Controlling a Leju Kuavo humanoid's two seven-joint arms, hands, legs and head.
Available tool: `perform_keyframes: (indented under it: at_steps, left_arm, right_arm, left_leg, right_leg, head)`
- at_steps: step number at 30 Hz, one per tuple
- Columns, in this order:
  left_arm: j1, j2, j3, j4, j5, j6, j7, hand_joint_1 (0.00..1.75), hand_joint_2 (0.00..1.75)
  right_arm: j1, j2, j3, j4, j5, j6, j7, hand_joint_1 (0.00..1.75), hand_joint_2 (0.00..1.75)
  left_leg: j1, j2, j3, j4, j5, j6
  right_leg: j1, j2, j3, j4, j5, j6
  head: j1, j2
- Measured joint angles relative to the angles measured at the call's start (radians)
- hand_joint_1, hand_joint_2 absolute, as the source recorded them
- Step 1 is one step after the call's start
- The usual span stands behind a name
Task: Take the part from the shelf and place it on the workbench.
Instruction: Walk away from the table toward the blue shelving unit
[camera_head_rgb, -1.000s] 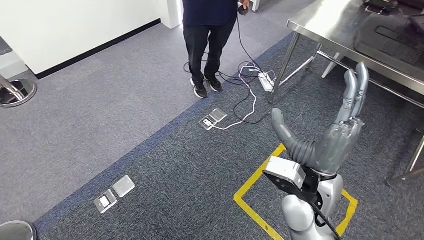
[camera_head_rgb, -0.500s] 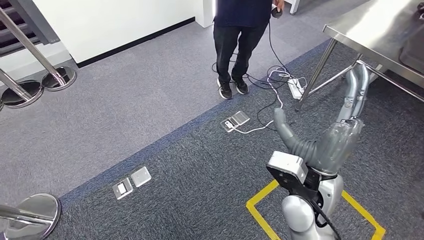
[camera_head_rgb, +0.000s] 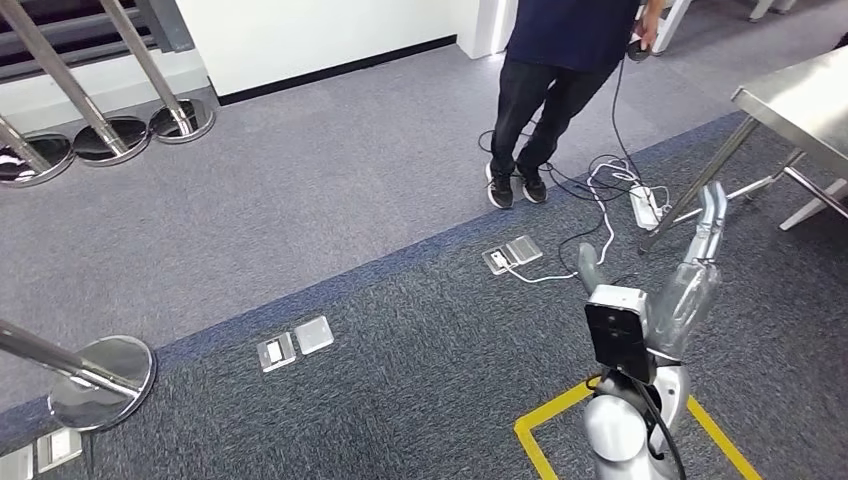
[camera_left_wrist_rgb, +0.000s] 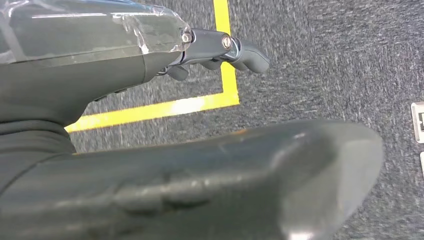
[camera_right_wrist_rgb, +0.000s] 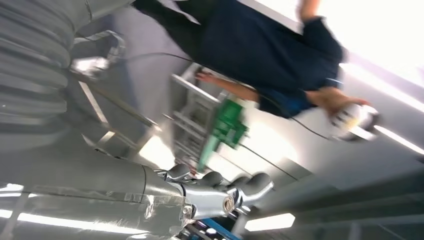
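The whole head view is sliding rightward across the earlier pictures, so the camera is turning left with the robot, not the things moving. Nearest, the right robot hand (camera_head_rgb: 690, 290) is sinking in front of the body with its fingers (camera_head_rgb: 712, 215) straight and apart, holding nothing. The left robot hand (camera_left_wrist_rgb: 150, 65) is hanging over the yellow floor tape (camera_left_wrist_rgb: 226, 55); its fingers look loosely extended and nothing lies in them. Beyond, the floor sockets (camera_head_rgb: 295, 342) and a stanchion base (camera_head_rgb: 100, 375) are coming into sight at the left. The surface (camera_head_rgb: 795, 100) is slipping toward the right edge, and a person (camera_head_rgb: 560, 60) is standing by the cables (camera_head_rgb: 600, 190). Farther left, more stanchions (camera_head_rgb: 150, 90) are appearing. The part cannot be seen, and neither can the shelf. Judging by this, the robot is swinging away from the surface to go and fetch it, so the task is at its start.
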Motion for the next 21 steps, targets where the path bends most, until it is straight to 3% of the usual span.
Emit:
perform_keyframes:
  at_steps: [2, 3, 4, 5, 7, 9, 11, 12, 14, 16, 18, 19, 21]
  left_arm:
    - [0.000, 0.000, 0.000, 0.000, 0.001, -0.003, 0.000, 0.00, 0.00]
    - [0.001, 0.000, 0.000, 0.000, 0.001, -0.004, 0.000, 0.00, 0.00]
    - [0.001, 0.000, 0.000, 0.000, 0.001, -0.005, 0.000, 0.00, 0.00]
    - [0.001, 0.000, 0.000, 0.000, 0.001, -0.006, 0.000, 0.00, 0.00]
    - [0.001, 0.000, 0.000, 0.000, 0.000, -0.008, 0.000, 0.00, 0.00]
    - [0.001, 0.000, 0.000, 0.000, -0.001, -0.009, 0.000, 0.00, 0.00]
    - [0.002, 0.000, 0.000, 0.000, -0.002, -0.011, 0.001, 0.00, 0.00]
    - [0.003, 0.000, 0.000, 0.000, -0.002, -0.012, 0.001, 0.00, 0.00]
    - [0.002, 0.001, 0.000, 0.000, 0.000, -0.013, 0.001, 0.00, 0.00]
    - [0.001, 0.001, 0.000, 0.000, 0.003, -0.014, 0.002, 0.00, 0.00]
    - [0.004, 0.001, 0.000, 0.000, 0.005, -0.015, 0.002, 0.00, 0.00]
    - [0.005, 0.001, 0.000, 0.000, 0.007, -0.016, 0.002, 0.00, 0.00]
    - [0.006, 0.001, 0.000, 0.000, 0.012, -0.016, 0.003, 0.00, 0.00]
  right_arm:
    - [0.018, 0.006, -0.068, 0.053, -0.043, 0.000, -0.017, 0.00, 1.75]
    - [0.024, 0.009, -0.101, 0.080, -0.068, 0.000, -0.024, 0.00, 1.75]
    - [0.028, 0.011, -0.133, 0.107, -0.096, -0.001, -0.029, 0.00, 1.75]
    - [0.031, 0.013, -0.163, 0.132, -0.123, -0.001, -0.034, 0.00, 1.75]
    - [0.034, 0.016, -0.221, 0.175, -0.173, -0.001, -0.043, 0.00, 1.75]
    - [0.039, 0.021, -0.275, 0.211, -0.202, -0.001, -0.050, 0.00, 1.75]
    - [0.041, 0.027, -0.324, 0.241, -0.212, -0.001, -0.054, 0.00, 1.75]
    - [0.040, 0.031, -0.345, 0.253, -0.213, -0.001, -0.053, 0.00, 1.75]
    - [0.040, 0.036, -0.381, 0.278, -0.218, -0.001, -0.050, 0.00, 1.75]
    - [0.042, 0.039, -0.419, 0.309, -0.227, -0.001, -0.045, 0.00, 1.75]
    - [0.043, 0.043, -0.453, 0.345, -0.227, -0.001, -0.039, 0.00, 1.75]
    - [0.043, 0.045, -0.465, 0.362, -0.222, -0.001, -0.036, 0.00, 1.75]
    - [0.042, 0.048, -0.490, 0.405, -0.210, -0.001, -0.030, 0.00, 1.75]
  left_leg:
    - [-0.002, -0.021, -0.001, 0.000, 0.000, 0.005]
    - [-0.003, -0.033, 0.000, 0.001, -0.001, 0.006]
    - [-0.003, -0.045, 0.000, 0.003, -0.001, 0.006]
    - [-0.003, -0.056, 0.000, 0.006, -0.003, 0.005]
    - [-0.004, -0.078, -0.003, 0.016, -0.008, -0.001]
    - [-0.003, -0.095, -0.009, 0.023, -0.010, -0.010]
    - [-0.002, -0.110, -0.012, 0.022, -0.008, -0.021]
    - [-0.001, -0.104, -0.013, 0.027, -0.011, -0.026]
    - [-0.003, -0.067, -0.032, 0.078, -0.044, -0.036]
    - [-0.001, -0.028, -0.086, 0.196, -0.103, -0.044]
    - [0.002, -0.015, -0.130, 0.287, -0.132, -0.048]
    - [0.003, -0.012, -0.131, 0.290, -0.125, -0.047]
    - [0.002, 0.007, -0.072, 0.178, -0.065, -0.042]
  right_leg:
    - [0.000, 0.023, -0.065, 0.122, -0.045, 0.001]
    - [0.000, 0.026, -0.083, 0.149, -0.042, 0.002]
    - [-0.001, 0.029, -0.084, 0.135, -0.019, 0.002]
    - [-0.002, 0.033, -0.067, 0.087, 0.019, 0.001]
    - [-0.005, 0.067, -0.020, -0.039, 0.082, -0.002]
    - [-0.005, 0.092, 0.001, -0.095, 0.096, -0.007]
    - [-0.003, 0.081, 0.003, -0.099, 0.098, -0.016]
    - [-0.003, 0.072, 0.006, -0.102, 0.100, -0.022]
    - [-0.005, 0.050, 0.011, -0.108, 0.102, -0.033]
    - [-0.003, 0.026, 0.015, -0.109, 0.100, -0.040]
    - [-0.002, 0.001, 0.017, -0.109, 0.096, -0.042]
    - [-0.001, -0.009, 0.018, -0.109, 0.095, -0.042]
    - [-0.001, -0.028, 0.025, -0.109, 0.090, -0.038]
  head:
    - [0.005, 0.000]
    - [0.007, 0.000]
    - [0.008, 0.000]
    - [0.009, 0.000]
    - [0.012, 0.000]
    - [0.012, 0.000]
    - [0.010, 0.000]
    - [0.009, 0.000]
    - [0.002, 0.000]
    - [-0.007, 0.000]
    - [-0.008, 0.000]
    - [-0.009, 0.000]
    - [-0.010, 0.000]
